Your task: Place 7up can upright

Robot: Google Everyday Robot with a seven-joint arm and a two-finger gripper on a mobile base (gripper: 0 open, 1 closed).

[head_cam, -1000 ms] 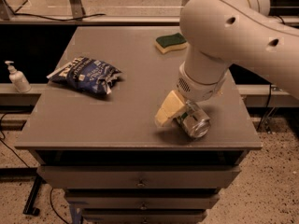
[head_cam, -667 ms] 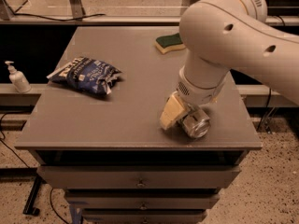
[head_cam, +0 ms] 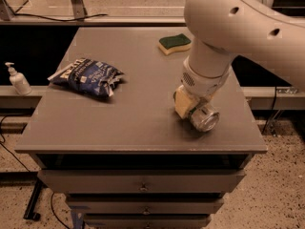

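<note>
Arm (head_cam: pixel 228 27), thick and white, comes in from the upper right and bends down to the gripper (head_cam: pixel 195 112), which sits low over the front right part of the grey table (head_cam: pixel 138 123). The gripper is closing around the can (head_cam: pixel 206 119): a cream-coloured finger (head_cam: pixel 183 104) is at the can's left side, and the other finger is hidden behind it. The can lies tipped over on its side, not upright, with one shiny round metal end facing forward and to the right. It seems to rest on or just above the table top near the front edge; I cannot tell which. A blue-and-white chip bag (head_cam: pixel 88 76) lies flat on the left part of the table, well apart from the can. A green-and-yellow sponge (head_cam: pixel 174 43) sits toward the back, near the arm. Off the table, on a ledge to the left, stands a small white pump bottle (head_cam: pixel 18 80). Drawers (head_cam: pixel 143 182) show below the table top.
</note>
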